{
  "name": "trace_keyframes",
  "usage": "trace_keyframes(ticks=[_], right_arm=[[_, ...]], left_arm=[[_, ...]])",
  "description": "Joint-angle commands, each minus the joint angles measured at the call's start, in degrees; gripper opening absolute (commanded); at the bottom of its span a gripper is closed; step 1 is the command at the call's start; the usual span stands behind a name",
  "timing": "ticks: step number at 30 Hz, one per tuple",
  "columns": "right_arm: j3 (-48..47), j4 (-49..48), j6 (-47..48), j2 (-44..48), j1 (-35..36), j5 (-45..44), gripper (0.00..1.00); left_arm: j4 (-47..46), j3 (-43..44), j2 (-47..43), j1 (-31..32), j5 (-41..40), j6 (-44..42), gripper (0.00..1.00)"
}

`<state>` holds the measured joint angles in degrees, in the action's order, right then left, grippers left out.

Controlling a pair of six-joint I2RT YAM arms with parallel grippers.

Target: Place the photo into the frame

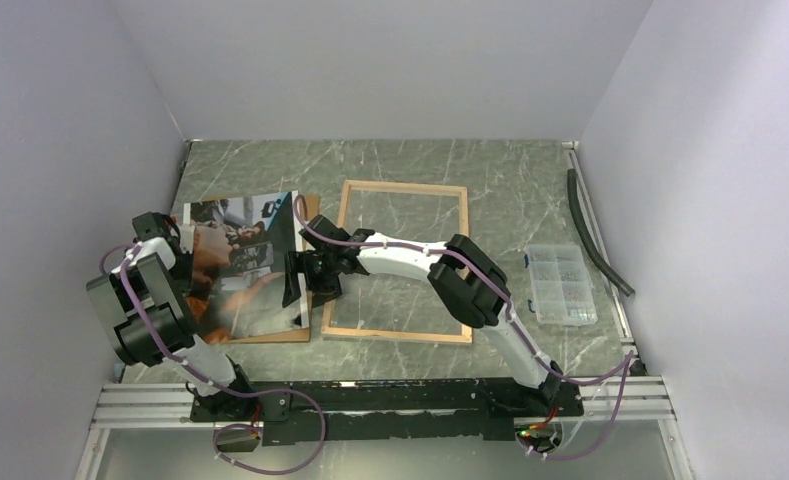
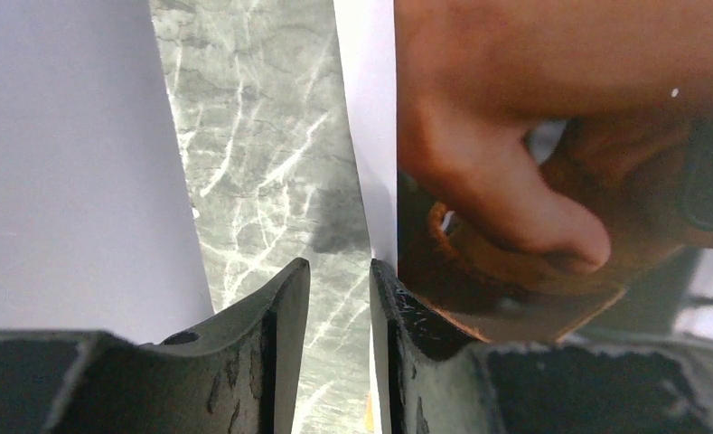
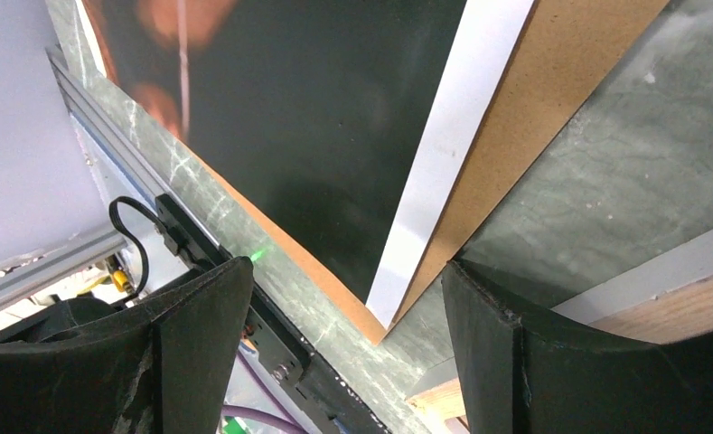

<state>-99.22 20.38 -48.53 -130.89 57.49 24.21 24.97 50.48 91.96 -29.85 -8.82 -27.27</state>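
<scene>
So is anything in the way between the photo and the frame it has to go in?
Only the robot's own right arm. It stretches across the frame, and the right gripper sits open at the near right corner of the photo, between the two. The photo lies on a brown backing board. Nothing else shows between them.

No legible text, label, brand or number in any view. Photo (image 1: 245, 265) carries figures only, no readable print. Clear parts box (image 1: 560, 285) at the right of the table is too small to tell any marking
</scene>
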Motion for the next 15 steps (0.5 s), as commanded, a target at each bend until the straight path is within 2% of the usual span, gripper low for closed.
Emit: trace_keyframes(ticks=[1,10,15], right_arm=[[2.38,3.21,0.51,1.8,0.8,-2.5,0.81],[0.44,2.11,-0.33,-1.3,-0.27,-2.08,0.82],[0.18,2.94,-0.77,-0.98,-0.99,-2.98,0.82]], left_arm=[[7.06,-1.47,-2.52,1.63,8.21,3.37,0.37],[16.14,2.67,-8.28,1.52,15.97,4.12,0.39],[17.18,5.64,-7.42,0.86,14.74,2.65,0.39]])
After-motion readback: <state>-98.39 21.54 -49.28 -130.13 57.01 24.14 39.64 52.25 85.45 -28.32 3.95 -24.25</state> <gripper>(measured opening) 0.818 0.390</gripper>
